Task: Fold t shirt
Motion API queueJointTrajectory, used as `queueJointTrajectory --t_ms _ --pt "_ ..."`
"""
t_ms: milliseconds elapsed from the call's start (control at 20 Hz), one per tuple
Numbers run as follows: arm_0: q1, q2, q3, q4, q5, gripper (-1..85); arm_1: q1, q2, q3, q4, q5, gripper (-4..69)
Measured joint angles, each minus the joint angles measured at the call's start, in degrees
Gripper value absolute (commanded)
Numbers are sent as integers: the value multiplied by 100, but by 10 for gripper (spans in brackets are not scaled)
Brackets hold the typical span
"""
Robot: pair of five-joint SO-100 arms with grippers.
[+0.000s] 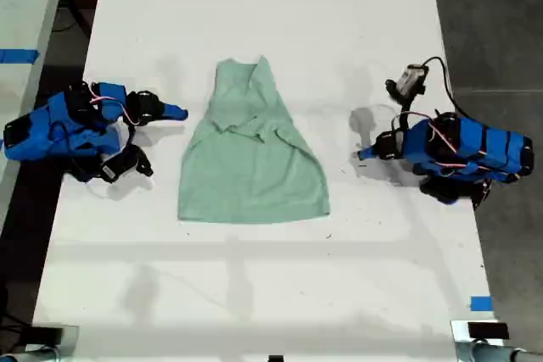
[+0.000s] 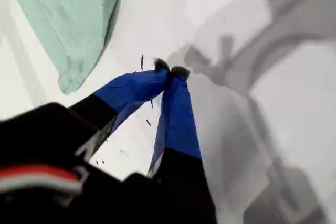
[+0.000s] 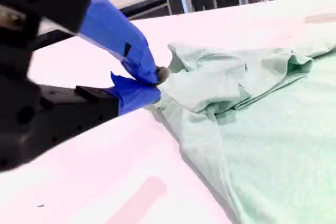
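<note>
T shirt: the t shirt (image 1: 252, 154) lies flat near the middle of the white worktop (image 1: 254, 6), narrow end toward the far edge in the exterior view, wide hem toward the near edge.

Done so far: both sleeves look turned in over the chest — cloth is bunched and layered across the upper body, seen as ridges in the second wrist view (image 3: 236, 85). I judge the side folds to be made, though loosely; the outline flares at the hem rather than running straight.

Left to do: the lengthwise fold, hem up to collar or collar down to hem, looks not yet made — the shirt shows at its full length. The rumpled middle may want smoothing first.

My second pincer (image 3: 149, 85): tips pressed together, just beside the shirt's edge near a folded sleeve; whether a sliver of cloth sits between the tips I cannot tell. This is the arm on the exterior view's left (image 1: 174, 112).

My first pincer (image 2: 170, 71): tips closed on nothing, resting over bare worktop with a corner of the shirt (image 2: 73, 24) near but apart. It is the arm on the exterior view's right (image 1: 366, 154).

Progress: roughly halfway, by my judgement.

Surroundings: blue tape marks sit at the exterior view's left edge (image 1: 19, 56) and near its lower right corner (image 1: 481, 303).
</note>
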Motion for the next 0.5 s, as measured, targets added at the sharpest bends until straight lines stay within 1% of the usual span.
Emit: queueJointTrajectory --t_ms 50,100,150,200,250,400,450,500 --pt "0 0 0 0 0 -3 0 -9 0 9 18 12" --pt "0 0 0 0 0 -3 -211 -229 -88 237 334 12" --pt "0 0 0 0 0 -3 -677 -712 -519 308 888 12" --pt "0 0 0 0 0 -3 -826 -993 -1011 378 1310 12" --pt "0 0 0 0 0 -3 -844 -1582 -1512 246 1529 12" --pt "0 0 0 0 0 -3 -1116 -4061 -3076 -167 1564 15" --pt "0 0 0 0 0 -3 -1143 -4869 -3560 -308 1564 25" --pt "0 0 0 0 0 -3 -1213 -5599 -3981 -431 1564 84"
